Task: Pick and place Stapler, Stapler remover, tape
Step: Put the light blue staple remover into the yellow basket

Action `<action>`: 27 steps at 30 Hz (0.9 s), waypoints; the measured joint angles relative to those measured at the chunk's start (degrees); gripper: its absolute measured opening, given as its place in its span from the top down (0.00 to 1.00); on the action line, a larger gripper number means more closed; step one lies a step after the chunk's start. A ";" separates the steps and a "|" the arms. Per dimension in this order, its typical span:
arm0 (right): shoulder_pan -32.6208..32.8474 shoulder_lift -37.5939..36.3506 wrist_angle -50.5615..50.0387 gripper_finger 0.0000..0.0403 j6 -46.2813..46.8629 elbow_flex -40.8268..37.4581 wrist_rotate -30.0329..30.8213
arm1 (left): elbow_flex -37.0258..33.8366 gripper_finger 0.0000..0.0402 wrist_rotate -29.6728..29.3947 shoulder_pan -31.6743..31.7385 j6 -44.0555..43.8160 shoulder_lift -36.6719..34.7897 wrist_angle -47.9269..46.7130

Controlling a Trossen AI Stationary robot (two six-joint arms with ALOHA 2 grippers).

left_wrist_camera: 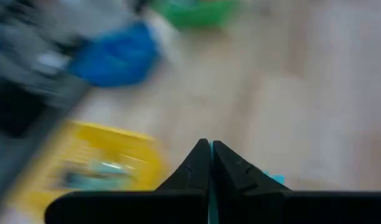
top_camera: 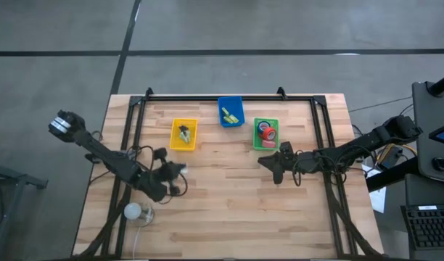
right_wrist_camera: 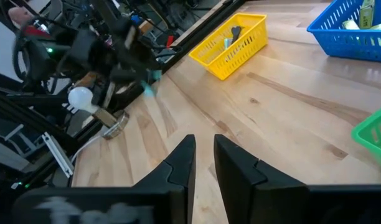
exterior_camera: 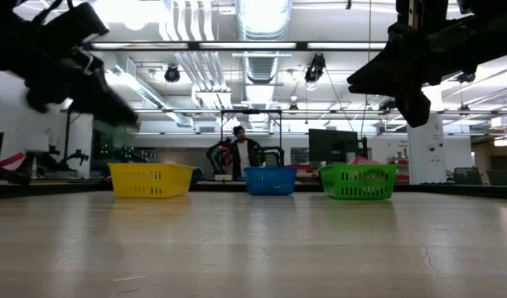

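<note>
Three trays stand in a row at the table's far side. The green tray (top_camera: 266, 145) (exterior_camera: 359, 182) holds the tape (top_camera: 266, 133), red rolls with a bluish one among them. In the yellow tray (top_camera: 175, 135) (right_wrist_camera: 237, 46) lie a dark item and a teal one. The blue tray (top_camera: 231, 104) (right_wrist_camera: 349, 37) holds yellowish items. Which of these is the stapler or the remover I cannot tell. My left gripper (top_camera: 181, 171) (left_wrist_camera: 210, 152) is shut on a thin teal item, above the table near the yellow tray. My right gripper (top_camera: 270, 164) (right_wrist_camera: 203, 149) hovers just in front of the green tray, its fingers a narrow gap apart and empty.
Black frame rails (top_camera: 135, 116) run along the table's left, right and far edges. A white bulb-like object (top_camera: 133, 211) (right_wrist_camera: 80, 98) and cables sit by the left arm's base. The wooden top (top_camera: 229, 210) stretches toward the near edge. A person (exterior_camera: 239, 151) stands in the room beyond.
</note>
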 joint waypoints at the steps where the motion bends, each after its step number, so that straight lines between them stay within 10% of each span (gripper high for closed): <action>1: -0.01 0.00 -0.02 0.86 0.00 0.00 0.00 | 0.04 0.98 -4.96 0.03 0.38 -0.34 0.00; 8: 0.00 0.00 0.00 0.84 -0.17 0.00 0.04 | -0.03 0.97 -22.16 5.98 0.77 -0.64 -0.12; 27: 0.00 0.00 -0.29 0.85 -0.48 0.00 1.31 | -0.25 0.97 5.36 33.29 -2.45 -0.03 2.41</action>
